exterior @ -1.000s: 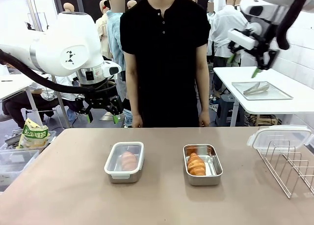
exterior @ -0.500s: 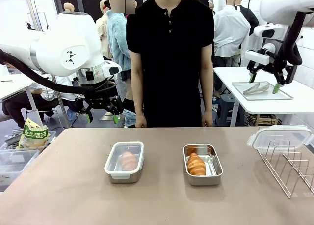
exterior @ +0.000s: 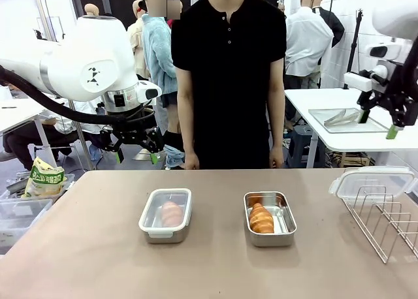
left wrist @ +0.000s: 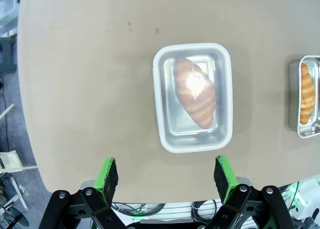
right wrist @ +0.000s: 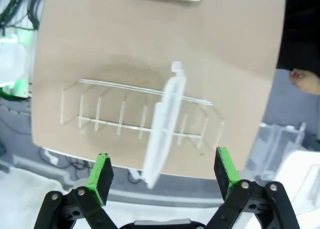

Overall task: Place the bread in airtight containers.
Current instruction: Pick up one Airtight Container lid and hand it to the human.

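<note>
Right wrist view: spare lid (right wrist: 162, 131) stands on edge in the wire rack (right wrist: 140, 116), directly below and between the right gripper (right wrist: 161, 170) fingers — pads wide apart, nothing held. Lid's long axis runs away from the camera, roughly crosswise to the rack's long rails, so the jaws already straddle its thin edge. View blurred; fine detail of the lid rim not readable.

Front view: right gripper (exterior: 377, 119) raised high over the table's right end, above the rack (exterior: 385, 220) with the clear white-rimmed lid (exterior: 372, 181) leaning at its far end. Left gripper (exterior: 135, 154) hovers over the table's far-left edge, fingers spread, empty. Lidded container (exterior: 166, 215) left of centre with one croissant (exterior: 171, 213) under its lid; open steel container (exterior: 270, 218) just right of centre with the second croissant (exterior: 261, 218) inside, uncovered, long axis running front to back. Person (exterior: 228, 77) stands at the far side, hands down at the table edge, touching nothing.

Left wrist view: closed container (left wrist: 193, 97) ahead of the left gripper (left wrist: 166, 173), croissant (left wrist: 195, 91) lying slightly diagonal inside; edge of the open container (left wrist: 306, 96) at far right.

Judgement — remaining step is lidding the open tub; right arm far nearer the lid, straight descent looks sufficient, then carry left to the tub.

Writing: green-and-white bag (exterior: 43, 179) off the table's left carries print, too small to read. No other labels legible.
</note>
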{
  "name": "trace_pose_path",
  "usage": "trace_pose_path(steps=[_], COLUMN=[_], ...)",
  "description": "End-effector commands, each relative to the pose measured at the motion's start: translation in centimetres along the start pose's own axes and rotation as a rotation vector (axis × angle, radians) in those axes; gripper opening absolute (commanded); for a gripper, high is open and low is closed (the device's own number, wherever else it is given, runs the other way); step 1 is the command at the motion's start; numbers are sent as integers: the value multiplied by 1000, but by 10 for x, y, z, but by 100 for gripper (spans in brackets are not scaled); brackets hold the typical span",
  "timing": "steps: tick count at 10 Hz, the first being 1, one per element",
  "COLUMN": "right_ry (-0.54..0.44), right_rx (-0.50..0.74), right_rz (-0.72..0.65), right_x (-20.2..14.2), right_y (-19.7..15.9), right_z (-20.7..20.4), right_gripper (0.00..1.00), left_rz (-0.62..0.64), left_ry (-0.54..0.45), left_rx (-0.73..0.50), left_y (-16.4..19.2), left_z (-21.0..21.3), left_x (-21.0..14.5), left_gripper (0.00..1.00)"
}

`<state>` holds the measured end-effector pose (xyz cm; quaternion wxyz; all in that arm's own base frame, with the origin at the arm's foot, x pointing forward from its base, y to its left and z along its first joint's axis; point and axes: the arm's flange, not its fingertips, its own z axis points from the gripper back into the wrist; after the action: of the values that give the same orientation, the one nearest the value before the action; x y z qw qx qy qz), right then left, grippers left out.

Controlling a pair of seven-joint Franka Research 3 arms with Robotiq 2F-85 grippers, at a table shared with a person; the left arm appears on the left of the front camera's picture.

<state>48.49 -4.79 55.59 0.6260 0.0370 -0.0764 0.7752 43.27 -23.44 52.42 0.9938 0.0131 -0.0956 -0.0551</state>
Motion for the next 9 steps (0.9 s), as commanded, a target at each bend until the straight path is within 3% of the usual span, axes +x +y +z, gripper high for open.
trace_pose_path(steps=[1,2,3,9], right_ry=[-35,-9,-12,119], right_rx=[-23,-38,-56,-51], right_rz=[-26,72,87,59], right_x=[1,-2,-4,-14], right_y=[12,16,19,25], right_z=[-26,-41,-47,-70], right_gripper=[100,100,100,100], left_rz=[1,1,1,1], left_ry=[-1,-1,-1,-1], left_rx=[-1,-1,-1,-1], left_y=[2,2,2,2], left_z=[2,2,2,2], left_x=[-1,-1,-1,-1], left_gripper=[100,100,100,100])
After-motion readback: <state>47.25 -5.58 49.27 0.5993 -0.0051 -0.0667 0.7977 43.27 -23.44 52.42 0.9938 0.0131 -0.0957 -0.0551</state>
